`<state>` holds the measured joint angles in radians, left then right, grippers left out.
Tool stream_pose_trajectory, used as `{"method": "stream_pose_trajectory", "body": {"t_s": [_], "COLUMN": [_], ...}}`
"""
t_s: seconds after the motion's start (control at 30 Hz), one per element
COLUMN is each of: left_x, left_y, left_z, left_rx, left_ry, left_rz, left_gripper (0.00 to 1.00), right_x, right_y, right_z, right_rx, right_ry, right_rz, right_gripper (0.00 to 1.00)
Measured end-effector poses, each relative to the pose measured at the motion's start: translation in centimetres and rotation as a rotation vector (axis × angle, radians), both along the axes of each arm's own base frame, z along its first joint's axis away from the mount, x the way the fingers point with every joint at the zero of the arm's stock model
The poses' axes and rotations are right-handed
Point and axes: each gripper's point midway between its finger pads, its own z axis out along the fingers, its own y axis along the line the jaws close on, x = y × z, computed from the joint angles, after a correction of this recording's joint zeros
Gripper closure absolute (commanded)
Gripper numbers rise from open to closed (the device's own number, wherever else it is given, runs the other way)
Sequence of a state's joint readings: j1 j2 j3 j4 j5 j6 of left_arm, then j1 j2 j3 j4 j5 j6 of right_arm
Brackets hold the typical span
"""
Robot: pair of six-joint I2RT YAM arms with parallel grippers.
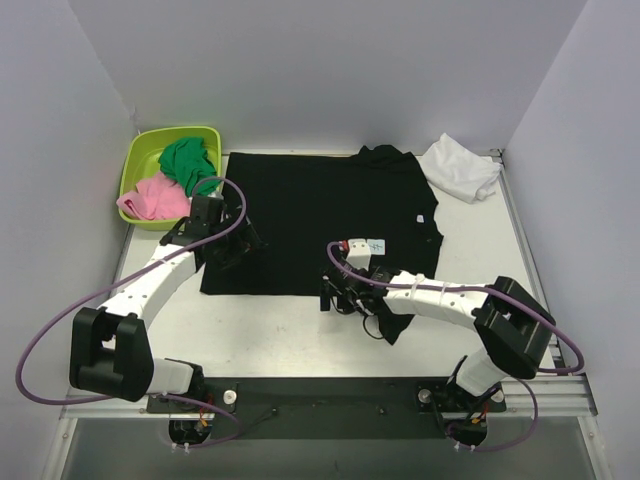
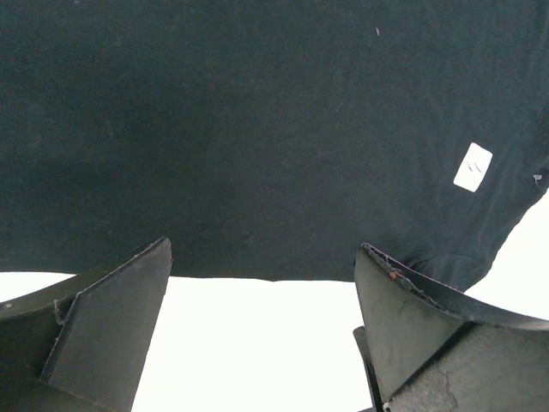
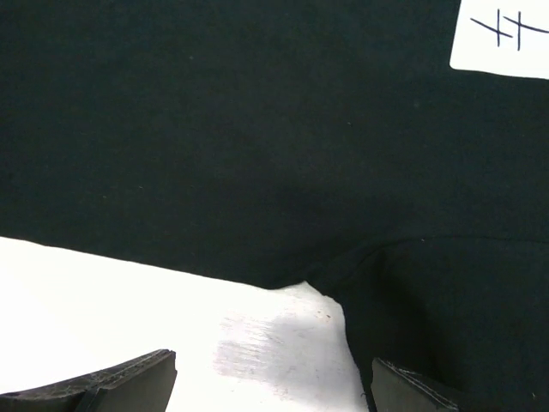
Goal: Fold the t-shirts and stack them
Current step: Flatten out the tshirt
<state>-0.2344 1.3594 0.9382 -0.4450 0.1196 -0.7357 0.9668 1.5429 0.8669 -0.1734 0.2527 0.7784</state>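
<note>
Though largely flat, black t-shirt (image 1: 310, 220), white label (image 1: 421, 216).

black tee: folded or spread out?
Spread out. The black t-shirt lies flat on the table as one wide sheet, both sleeves sticking out and the white neck label exposed.

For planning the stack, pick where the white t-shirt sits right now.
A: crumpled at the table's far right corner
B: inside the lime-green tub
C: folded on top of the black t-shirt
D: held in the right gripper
A: the white t-shirt lies bunched at the far right corner of the table, beside the spread black t-shirt; the tub holds only green cloth and pink cloth.
</note>
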Motion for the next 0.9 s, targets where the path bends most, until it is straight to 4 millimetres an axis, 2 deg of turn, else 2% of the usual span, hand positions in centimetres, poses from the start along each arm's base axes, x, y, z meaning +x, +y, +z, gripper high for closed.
{"method": "stream_pose_trajectory", "body": {"t_s": [0.17,0.53,0.7,0.9], "left_x": [-0.2,-0.3,-0.6,-0.7], "left_y": [0.2,0.2,0.2,0.3], "left_z": [-0.4,-0.4,-0.6,-0.6], "left_rx": [0.002,-0.001,0.000,0.000], "left_ry": [0.010,0.011,0.016,0.012], "left_rz": [0.002,-0.004,-0.004,-0.005], "left_gripper": [0.03,0.03,0.03,0.02], "right_x": [-0.3,-1.1,-1.0,-1.1], "right_y": [-0.8,-1.3,-0.9,0.7], "right_z": [-1.0,-2.4,-2.5,-2.3], "right_rx": [-0.009,0.001,0.023,0.065], "right_ry": [0.016,0.040,0.030,0.007], "right_rz": [-0.011,-0.013,-0.016,0.006], "right_gripper": [0.00,0.00,0.00,0.00]}}
